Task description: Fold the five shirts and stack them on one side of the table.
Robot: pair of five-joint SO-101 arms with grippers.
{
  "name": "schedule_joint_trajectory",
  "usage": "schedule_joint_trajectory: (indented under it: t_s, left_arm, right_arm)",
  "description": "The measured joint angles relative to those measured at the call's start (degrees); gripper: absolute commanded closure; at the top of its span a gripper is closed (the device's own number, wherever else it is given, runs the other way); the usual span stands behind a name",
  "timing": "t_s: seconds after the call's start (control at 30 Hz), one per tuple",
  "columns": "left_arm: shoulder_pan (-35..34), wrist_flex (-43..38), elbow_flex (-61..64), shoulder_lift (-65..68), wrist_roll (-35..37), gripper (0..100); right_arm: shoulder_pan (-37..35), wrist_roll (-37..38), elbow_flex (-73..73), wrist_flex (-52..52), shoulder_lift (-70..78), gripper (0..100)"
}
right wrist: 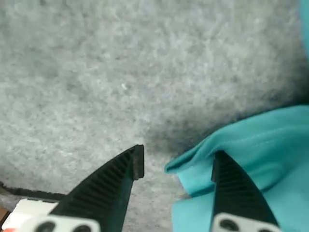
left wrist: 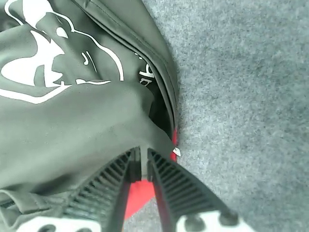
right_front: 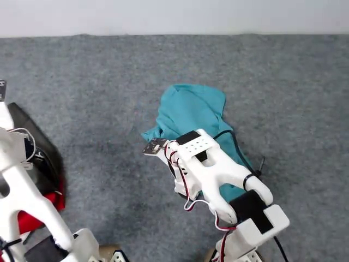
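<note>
Right gripper [right wrist: 178, 164] is down at the table, partly open and closing, at the edge of a teal shirt [right wrist: 251, 159]; left gripper [left wrist: 143, 155] is all but clenched.
The teal shirt lies crumpled mid-table on the grey table [right_front: 109, 82], partly under the right arm. By the left arm, a white-printed black shirt [left wrist: 72, 111] lies on a red shirt [left wrist: 140, 193]; whether those fingers pinch cloth is unclear.

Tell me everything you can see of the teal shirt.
The teal shirt is plain, soft-looking cloth. It lies bunched and wrinkled, not folded flat, on the grey felt-like table near its middle. The right arm stands over its near part and hides some of it. A stitched, rolled edge sits between the fingers of the open right gripper; whether they touch the cloth is unclear.
</note>
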Motion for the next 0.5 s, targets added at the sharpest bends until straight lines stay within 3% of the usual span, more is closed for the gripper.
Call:
schedule_joint_trajectory:
  t_s: [0.13, 0.33, 0.5]
  left_arm:
    - [0.0, 0.0, 0.0, 0.0, 0.0, 97]
    - [0.0, 0.0, 0.0, 0.0, 0.0, 97]
    - [0.0, 0.0, 0.0, 0.0, 0.0, 97]
  right_arm:
    - [0.0, -0.09, -0.97, -0.79, 2.73, 78.8]
    - [0.7, -0.79, -3.6, -0.88, 3.87, 99.3]
    - [1.14, -0.79, -4.04, -1.41, 4.31, 98.9]
